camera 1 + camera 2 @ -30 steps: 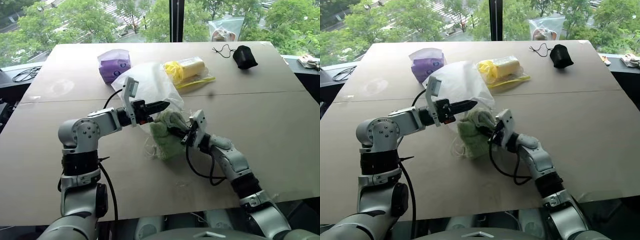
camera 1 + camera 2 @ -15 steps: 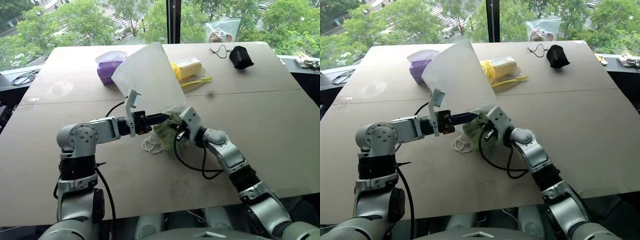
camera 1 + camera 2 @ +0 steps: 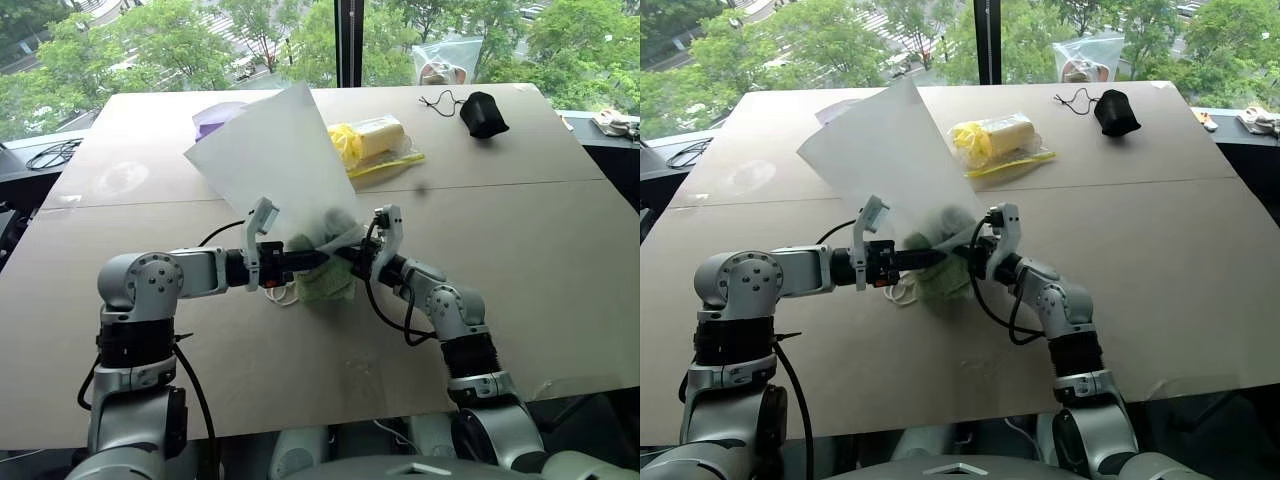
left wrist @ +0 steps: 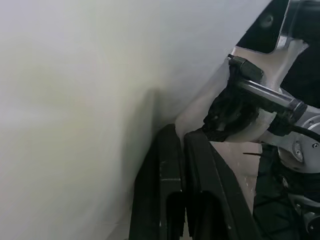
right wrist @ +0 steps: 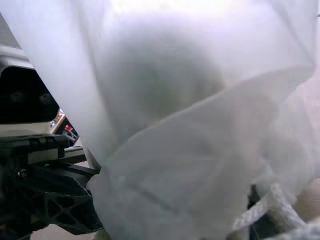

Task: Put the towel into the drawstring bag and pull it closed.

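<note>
A: Where is the drawstring bag (image 3: 275,150)?

B: Lifted off the table (image 3: 560,230), standing as a broad white sheet that slants up and away toward the window. Its lower, gathered edge sits between the two grippers, in the middle of the near half of the table.

A: And the grippers?

B: The left gripper (image 3: 318,259) has its fingers (image 4: 172,185) pressed together on the bag's lower edge, as the left wrist view shows. The right gripper (image 3: 350,260) meets it from the other side, jaws narrow and pinched on the same bunched fabric.

A: The towel?

B: The towel (image 3: 325,283) hangs at the bag's mouth. Part shows as a dim lump through the thin cloth, and a green fold sticks out below the grippers, resting on the table beside coiled white cord (image 3: 283,294).

A: Any room around them?

B: Bare tabletop to the left, right and near edge. Behind the bag lie a clear plastic bag of yellow items (image 3: 378,143) and a purple pack (image 3: 212,116), partly covered by the raised sheet. A black pouch (image 3: 487,114) sits well apart by the far right corner.
</note>
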